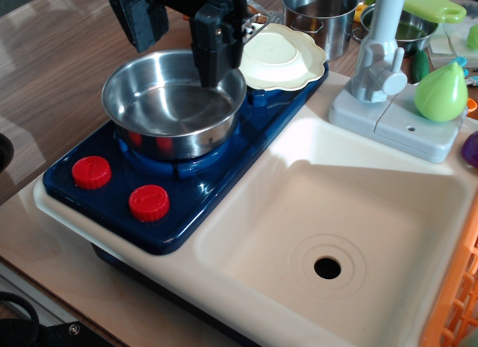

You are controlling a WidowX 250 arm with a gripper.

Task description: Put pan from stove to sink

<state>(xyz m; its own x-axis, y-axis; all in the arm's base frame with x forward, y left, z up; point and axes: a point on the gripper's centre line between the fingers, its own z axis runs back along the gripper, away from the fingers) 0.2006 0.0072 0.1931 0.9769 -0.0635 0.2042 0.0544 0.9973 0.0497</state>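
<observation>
The shiny steel pan (pixel 175 112) sits on the front burner of the dark blue stove (pixel 187 205), behind the two red knobs (pixel 149 202). My black gripper (pixel 216 72) reaches down at the pan's far right rim, with one finger inside the pan against the wall. The other finger is well apart to the left, so the jaws are open, not closed on the rim. I cannot make out the pan's wire handle. The cream sink (pixel 373 213) with its black drain hole (pixel 327 268) lies to the right of the stove.
A cream scalloped plate (pixel 280 56) lies on the back burner. A taller steel pot (pixel 321 15) stands behind it. A grey faucet (pixel 381 56) and a green pear-shaped toy (pixel 441 92) stand behind the sink. An orange basket (pixel 455 302) is at the right edge.
</observation>
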